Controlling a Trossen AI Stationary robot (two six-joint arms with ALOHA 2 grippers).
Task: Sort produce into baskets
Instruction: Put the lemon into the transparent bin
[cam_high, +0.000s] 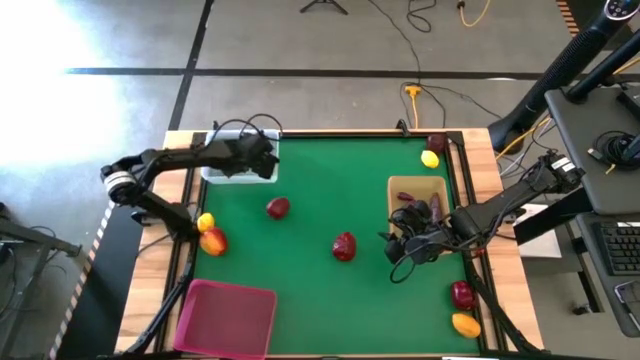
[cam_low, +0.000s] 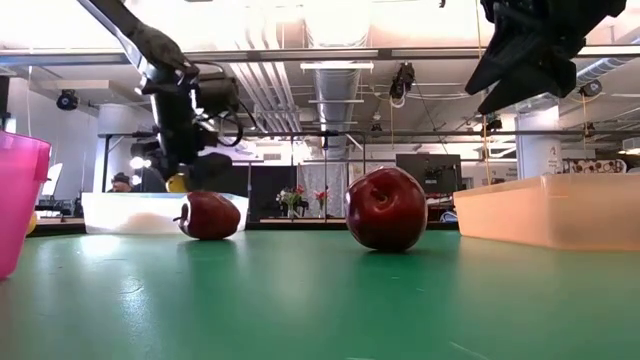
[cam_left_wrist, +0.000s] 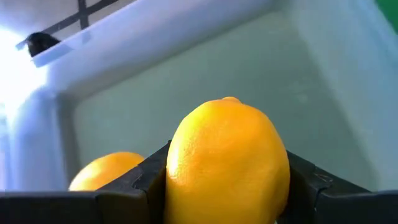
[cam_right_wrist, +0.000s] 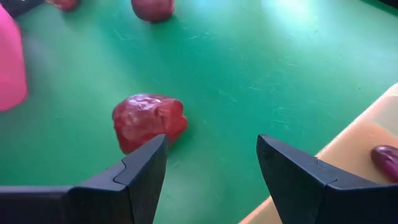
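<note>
A: From above, the left gripper (cam_high: 262, 158) sits over the clear bin (cam_high: 222, 172) at the table's far left corner, but the arm hides what it carries.

B: Its wrist camera settles that. The fingers (cam_left_wrist: 149, 180) are clamped on a lemon (cam_left_wrist: 227, 163), its nubbed tip pointing toward the bin's far wall, long axis running away from the wrist. A second lemon (cam_left_wrist: 106, 169) lies in the bin beside it.

A: The low view shows only a sliver of yellow (cam_low: 177, 183) under that gripper, above the bin's rim.

B: And the right gripper (cam_high: 408, 246)?

A: Fingers spread, nothing between them, hovering just beside the near end of the tan tray (cam_high: 400, 187). Its own camera looks past the fingers (cam_right_wrist: 140, 171) at a lumpy red fruit (cam_right_wrist: 149, 120) on the green mat (cam_right_wrist: 249, 74).

B: From overhead that is the red piece (cam_high: 344, 245) mid-table. Another red fruit (cam_high: 278, 208) lies farther left.

A: Tray contents?

B: Dark purple pieces (cam_high: 424, 211), long axes at mixed angles. The pink bin (cam_high: 226, 318) at the near left shows nothing inside from above.

A: Loose elsewhere: a lemon (cam_high: 206, 222) touching a red-orange fruit (cam_high: 214, 241) at the left edge, a lemon (cam_high: 430, 158) and a dark fruit (cam_high: 436, 143) at the far right corner, a red fruit (cam_high: 462, 294) and an orange one (cam_high: 466, 324) near right.
</note>
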